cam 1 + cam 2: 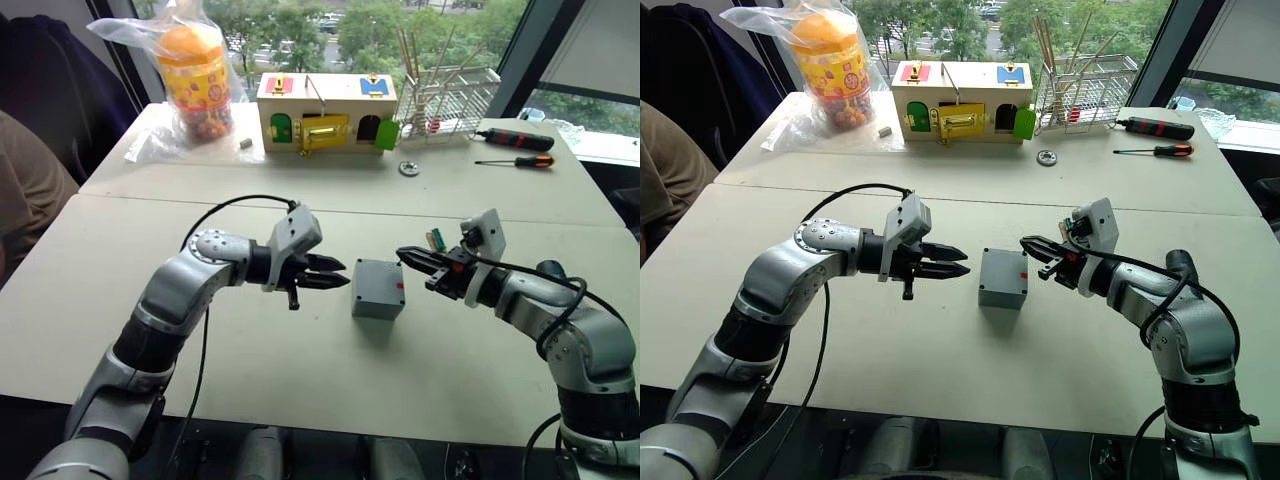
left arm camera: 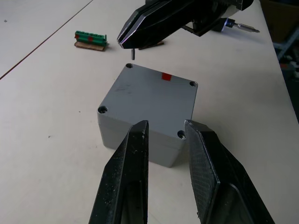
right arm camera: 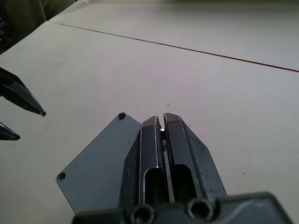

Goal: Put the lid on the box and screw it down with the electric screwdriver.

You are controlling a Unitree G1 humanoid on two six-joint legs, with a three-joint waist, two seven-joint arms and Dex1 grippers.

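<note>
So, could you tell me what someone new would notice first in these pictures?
Probably the small grey plastic box, lid on, standing mid-table between the two black-fingered grippers, which point at it from either side. The left gripper is open; the right gripper pinches a small screw above the lid's corner. After that, the bright wooden box with coloured doors and the orange jar in a plastic bag at the far edge.

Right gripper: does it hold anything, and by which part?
The right gripper pinches a small screw by its upper end; the shank hangs down over a corner hole of the lid.
</note>
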